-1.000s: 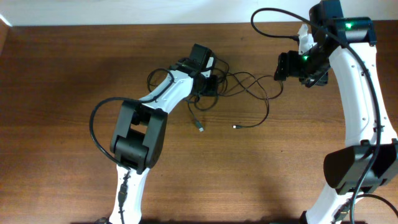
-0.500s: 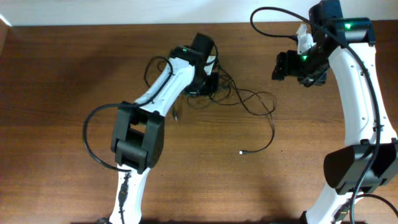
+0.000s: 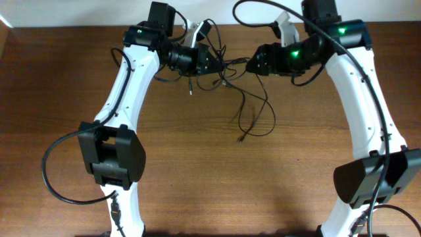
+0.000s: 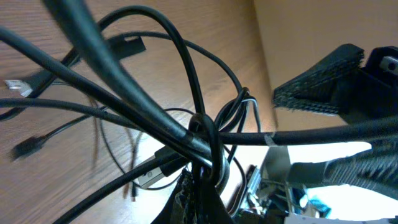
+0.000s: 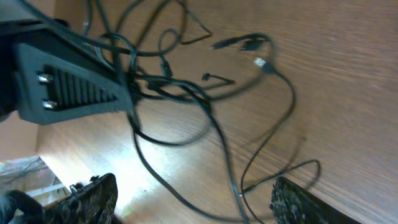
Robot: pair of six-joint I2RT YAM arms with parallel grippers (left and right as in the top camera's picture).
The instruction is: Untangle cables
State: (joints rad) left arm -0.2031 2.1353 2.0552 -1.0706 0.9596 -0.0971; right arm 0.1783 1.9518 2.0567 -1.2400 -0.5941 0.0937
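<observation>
The cables (image 3: 227, 66) are a tangle of thin black cords at the back of the table, between my two grippers. Loops trail down to a loose tip (image 3: 240, 139). My left gripper (image 3: 200, 60) is shut on the knot of the cables (image 4: 202, 146), with strands fanning out from its jaws (image 4: 202, 186). My right gripper (image 3: 253, 66) is just right of the tangle and open wide. In the right wrist view its fingers (image 5: 196, 205) straddle loose strands (image 5: 186, 93) without gripping them. A silvery plug (image 5: 260, 61) shows on one cord.
The brown wooden table (image 3: 197, 171) ends at a pale wall along the back edge (image 3: 79, 13). The left gripper's black body (image 5: 68, 84) shows at the left in the right wrist view. Thick black arm cables loop above both arms.
My left gripper has moved up with the cable bundle in it, dragging it along. My right gripper has moved left, close to the tangle. The loose ends have moved toward the table's middle.
</observation>
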